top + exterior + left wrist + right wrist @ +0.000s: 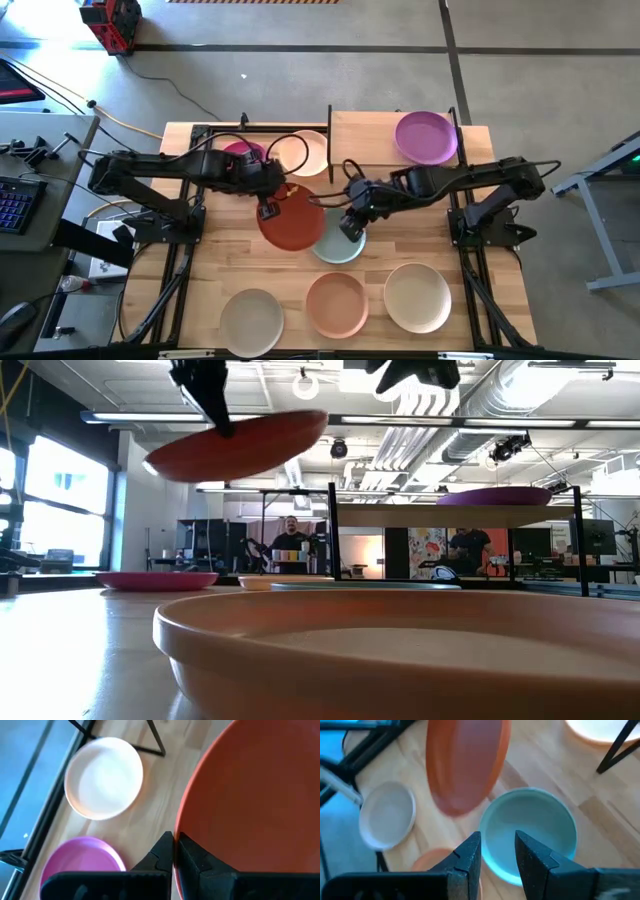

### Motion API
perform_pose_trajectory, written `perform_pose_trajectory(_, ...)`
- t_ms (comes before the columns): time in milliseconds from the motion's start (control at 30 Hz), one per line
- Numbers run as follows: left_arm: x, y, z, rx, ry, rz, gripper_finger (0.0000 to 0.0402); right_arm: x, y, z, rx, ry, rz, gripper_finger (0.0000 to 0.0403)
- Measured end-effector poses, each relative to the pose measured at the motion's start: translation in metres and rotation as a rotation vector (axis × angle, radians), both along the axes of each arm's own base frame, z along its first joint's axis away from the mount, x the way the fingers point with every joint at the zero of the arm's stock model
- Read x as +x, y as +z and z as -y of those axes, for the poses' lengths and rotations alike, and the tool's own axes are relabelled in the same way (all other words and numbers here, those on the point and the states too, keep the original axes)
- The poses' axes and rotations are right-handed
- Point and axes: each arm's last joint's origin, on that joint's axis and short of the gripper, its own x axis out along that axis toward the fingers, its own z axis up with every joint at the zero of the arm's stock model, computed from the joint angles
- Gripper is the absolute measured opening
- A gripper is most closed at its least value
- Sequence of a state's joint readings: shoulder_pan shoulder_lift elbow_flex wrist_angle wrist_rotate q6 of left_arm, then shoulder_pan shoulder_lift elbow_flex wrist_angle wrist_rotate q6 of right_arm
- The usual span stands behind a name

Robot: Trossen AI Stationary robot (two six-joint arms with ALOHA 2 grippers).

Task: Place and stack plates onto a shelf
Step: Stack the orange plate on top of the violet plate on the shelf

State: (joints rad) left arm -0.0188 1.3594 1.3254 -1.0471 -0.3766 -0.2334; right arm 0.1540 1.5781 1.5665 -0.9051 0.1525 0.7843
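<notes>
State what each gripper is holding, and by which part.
The left gripper pinches the orange-red plate by its rim, lifted off the table. The right gripper is open above the pale teal plate, holding nothing.

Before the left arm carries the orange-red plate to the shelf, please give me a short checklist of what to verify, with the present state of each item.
1. Left gripper shut on the orange-red plate at its rim: ok.
2. Plate lifted off the table, as the low view shows: ok.
3. Plate level: not ok, it hangs tilted.
4. Free room on the shelf beside the purple plate: ok.
5. Right gripper out of the path: cannot tell; it hangs open above the pale teal plate, close to the carried plate.
</notes>
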Motion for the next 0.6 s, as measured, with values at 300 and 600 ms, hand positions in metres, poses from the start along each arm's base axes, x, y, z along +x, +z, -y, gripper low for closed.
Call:
perform_pose_trajectory(300,0.001,0.004,0.001,-0.003,0.097,0.057,0.0,0.015,-0.004,0.0,-0.073,-0.094,0.076,0.0097)
perform_pose_trajectory(600,0.001,0.004,-0.002,-0.005,0.173,0.085,0.0,0.019,-0.007,0.008,-0.123,-0.15,0.08,0.0097)
